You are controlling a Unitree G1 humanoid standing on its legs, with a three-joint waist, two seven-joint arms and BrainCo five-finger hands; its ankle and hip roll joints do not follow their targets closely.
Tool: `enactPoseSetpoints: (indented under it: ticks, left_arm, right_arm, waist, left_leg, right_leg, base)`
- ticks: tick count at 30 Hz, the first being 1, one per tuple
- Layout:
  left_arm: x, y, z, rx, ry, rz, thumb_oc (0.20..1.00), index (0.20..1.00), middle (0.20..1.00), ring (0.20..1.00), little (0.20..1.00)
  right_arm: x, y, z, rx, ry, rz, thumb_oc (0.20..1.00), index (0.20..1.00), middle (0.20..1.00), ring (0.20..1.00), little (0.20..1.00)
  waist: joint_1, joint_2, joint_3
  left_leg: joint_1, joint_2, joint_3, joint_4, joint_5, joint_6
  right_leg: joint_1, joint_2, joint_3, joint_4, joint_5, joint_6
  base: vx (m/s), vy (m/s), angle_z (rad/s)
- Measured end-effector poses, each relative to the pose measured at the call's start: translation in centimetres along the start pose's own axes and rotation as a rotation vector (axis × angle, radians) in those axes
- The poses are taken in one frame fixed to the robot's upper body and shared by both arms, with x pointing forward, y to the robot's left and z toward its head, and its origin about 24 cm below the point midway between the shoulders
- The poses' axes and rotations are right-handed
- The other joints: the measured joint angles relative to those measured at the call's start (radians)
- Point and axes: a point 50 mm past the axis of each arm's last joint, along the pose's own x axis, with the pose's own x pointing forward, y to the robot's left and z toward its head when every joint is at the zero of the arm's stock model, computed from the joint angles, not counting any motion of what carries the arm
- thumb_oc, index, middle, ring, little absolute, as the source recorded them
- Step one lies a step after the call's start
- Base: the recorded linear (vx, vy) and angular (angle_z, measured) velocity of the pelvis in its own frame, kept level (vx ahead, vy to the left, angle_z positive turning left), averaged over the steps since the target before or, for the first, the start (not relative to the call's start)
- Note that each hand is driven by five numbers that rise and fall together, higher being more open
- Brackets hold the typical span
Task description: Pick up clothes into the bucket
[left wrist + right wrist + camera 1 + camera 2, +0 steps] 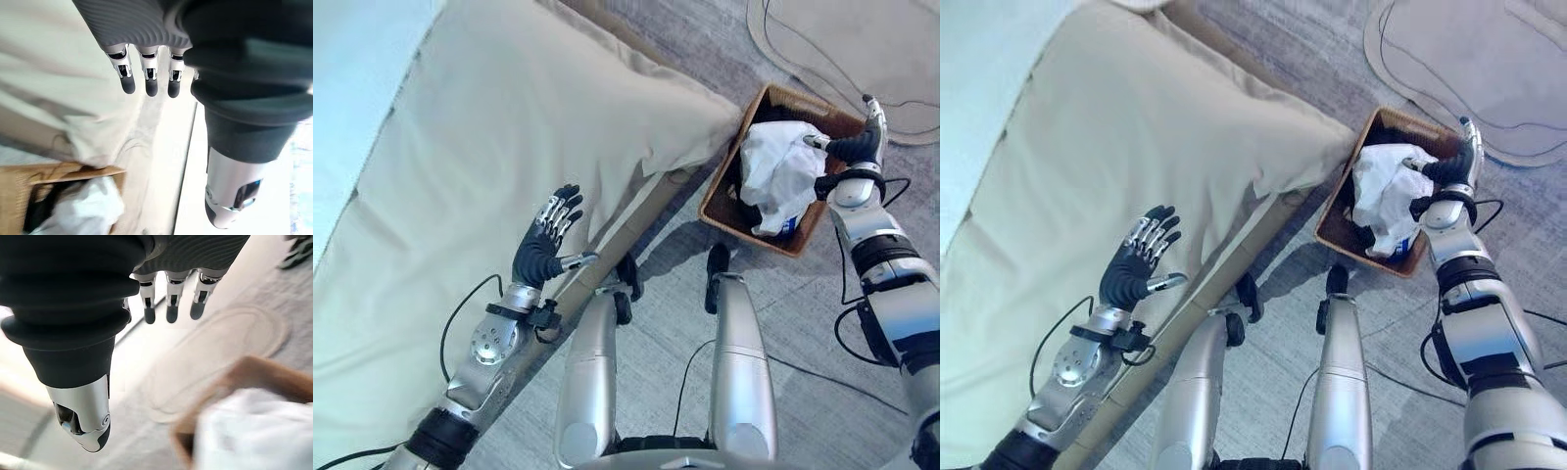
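The robot's silver-grey left arm is reaching up from the lower left, its wrist lifting the dark-covered left hand (544, 245) with silver, dark-tipped fingers (148, 78) spreading straight and the thumb sticking out sideways, holding nothing. The silver-grey right arm is stretching forward along the right side, its wrist bending inward. Its dark-covered right hand (862, 145) is hanging with fingers (171, 303) extending loosely and the thumb pointing inward, gripping nothing.

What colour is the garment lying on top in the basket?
White; the garment shows best in the left eye view, bunched in the brown basket.
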Motion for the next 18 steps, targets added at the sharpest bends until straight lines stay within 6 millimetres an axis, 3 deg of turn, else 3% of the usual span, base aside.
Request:
enactPoseSetpoints:
  ticks: [1, 5, 12, 14, 18]
  left_arm:
    - [0.0, 0.1, -0.5, -0.005, 0.014, 0.009, 1.0, 1.0, 1.0, 1.0, 1.0]
    - [-0.2, 0.5, -1.8, -0.017, 0.053, 0.056, 1.0, 1.0, 1.0, 1.0, 1.0]
    - [-1.3, 1.5, -3.9, -0.019, 0.136, 0.121, 1.0, 1.0, 1.0, 1.0, 1.0]
    - [-2.1, 2.0, -4.4, -0.012, 0.168, 0.145, 1.0, 1.0, 1.0, 1.0, 1.0]
    - [-3.8, 2.6, -6.4, 0.019, 0.271, 0.187, 1.0, 1.0, 1.0, 1.0, 1.0]
  right_arm:
    - [-0.7, 0.3, -0.4, 0.054, 0.001, 0.005, 1.0, 1.0, 1.0, 1.0, 1.0]
    - [-4.0, 2.2, -1.8, 0.215, -0.006, 0.058, 1.0, 1.0, 1.0, 1.0, 1.0]
    - [-10.9, 4.0, -6.6, 0.395, 0.122, 0.157, 1.0, 1.0, 1.0, 1.0, 1.0]
    - [-12.9, 4.8, -7.9, 0.409, 0.174, 0.207, 1.0, 1.0, 1.0, 1.0, 1.0]
    - [-16.6, 5.0, -10.8, 0.394, 0.275, 0.293, 1.0, 1.0, 1.0, 1.0, 1.0]
  waist:
    - [0.0, -0.001, -0.032]
    - [0.0, -0.016, -0.062]
    - [-0.014, -0.061, -0.103]
    - [-0.021, -0.081, -0.137]
    - [-0.02, -0.088, -0.185]
  left_leg:
    - [0.037, -0.005, -0.004, -0.04, 0.022, -0.006]
    - [0.185, -0.008, -0.031, -0.137, 0.048, -0.019]
    - [0.409, -0.006, -0.086, -0.317, 0.095, -0.034]
    - [0.442, -0.002, -0.092, -0.354, 0.102, -0.031]
    - [0.541, 0.011, -0.109, -0.447, 0.129, -0.037]
  right_leg:
    - [0.038, 0.0, -0.012, -0.034, 0.011, 0.002]
    - [0.197, 0.001, -0.059, -0.112, 0.011, 0.003]
    - [0.45, 0.015, -0.15, -0.265, 0.018, 0.014]
    - [0.485, 0.025, -0.159, -0.303, 0.024, 0.014]
    - [0.618, 0.054, -0.202, -0.432, 0.065, 0.025]
  base:
    - [0.07, -0.03, 0.12]
    - [0.14, -0.081, 0.15]
    - [0.1, -0.054, 0.22]
    - [0.11, -0.037, 0.11]
    - [0.08, -0.024, 0.11]
